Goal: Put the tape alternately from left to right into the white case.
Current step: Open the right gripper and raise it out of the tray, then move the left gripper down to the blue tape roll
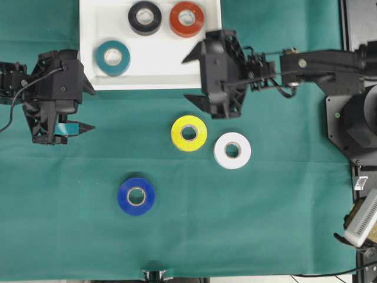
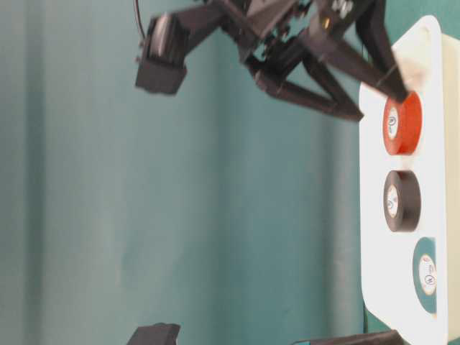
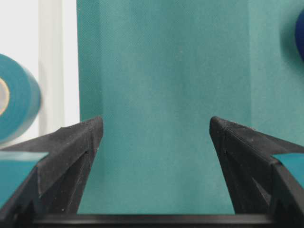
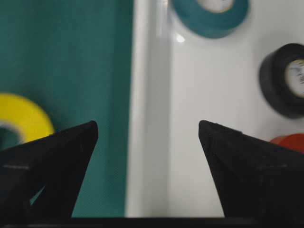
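Observation:
The white case (image 1: pixel 171 59) lies at the top of the overhead view and holds the teal tape (image 1: pixel 112 57), the black tape (image 1: pixel 145 17) and the red-orange tape (image 1: pixel 187 19). On the green cloth lie the yellow tape (image 1: pixel 189 133), the white tape (image 1: pixel 232 150) and the blue tape (image 1: pixel 136 196). My right gripper (image 1: pixel 187 79) hovers open and empty over the case's front rim (image 4: pixel 147 95), above the yellow roll (image 4: pixel 23 118). Left of the case's front corner, my left gripper (image 1: pixel 91 109) stands open over bare cloth, also empty (image 3: pixel 156 126).
The right arm's base (image 1: pixel 353 118) and a pale device (image 1: pixel 362 218) stand along the right edge. The green cloth (image 1: pixel 265 224) ends near the bottom of the overhead view. In the table-level view the right fingers (image 2: pixel 356 111) hang beside the red-orange roll (image 2: pixel 401 123).

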